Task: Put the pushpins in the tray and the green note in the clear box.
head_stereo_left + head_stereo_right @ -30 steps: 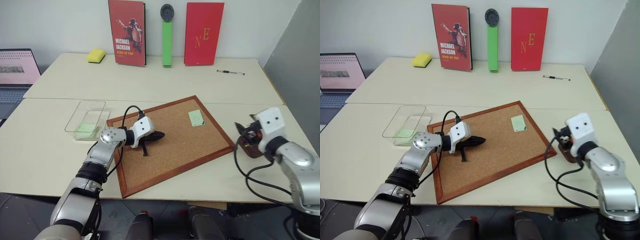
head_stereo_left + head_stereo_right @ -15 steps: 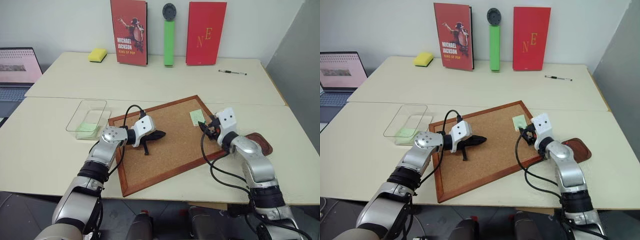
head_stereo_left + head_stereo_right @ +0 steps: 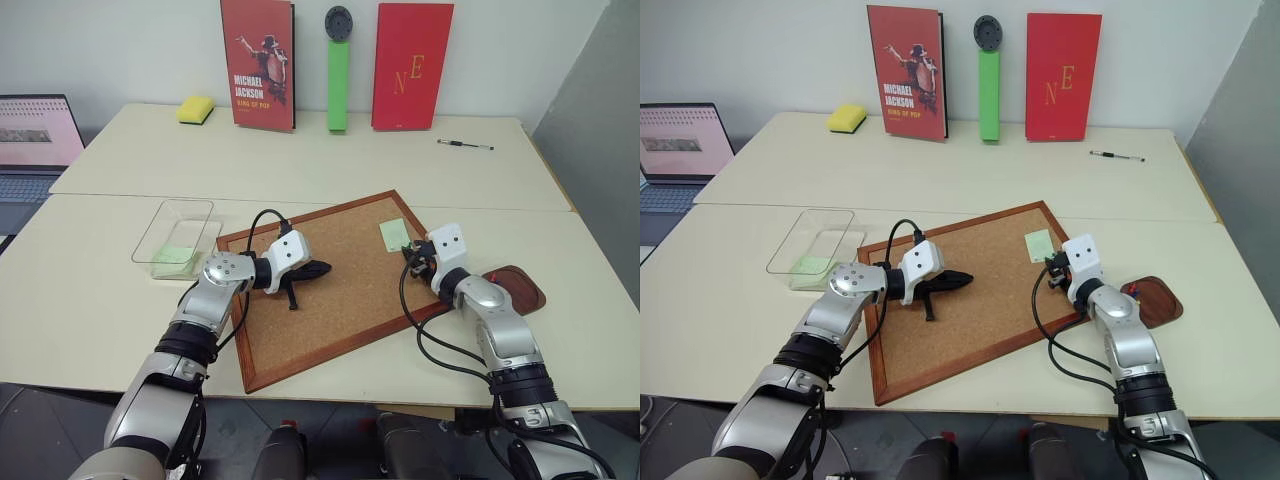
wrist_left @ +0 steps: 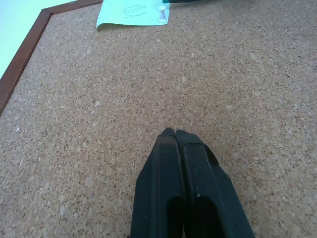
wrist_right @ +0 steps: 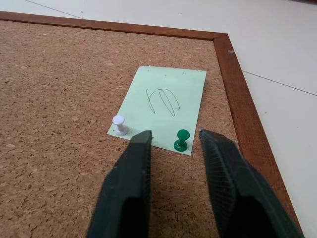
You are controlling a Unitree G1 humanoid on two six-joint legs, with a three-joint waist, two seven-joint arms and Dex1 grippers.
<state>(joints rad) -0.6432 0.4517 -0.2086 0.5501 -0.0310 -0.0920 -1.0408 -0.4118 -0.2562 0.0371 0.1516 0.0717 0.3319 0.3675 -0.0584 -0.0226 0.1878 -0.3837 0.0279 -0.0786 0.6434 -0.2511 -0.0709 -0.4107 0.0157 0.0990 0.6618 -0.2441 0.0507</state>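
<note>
Your clear box [image 3: 176,236] sits left of the cork board [image 3: 340,290]. Your left gripper [image 4: 175,134] rests on the cork, fingers pressed together. Your right gripper [image 5: 174,140] hovers with fingers apart, flanking a green pushpin [image 5: 182,140] pinning the green note [image 5: 166,106]; a white pushpin [image 5: 119,124] holds another corner. The tray [image 3: 520,287] lies right of the board.
</note>
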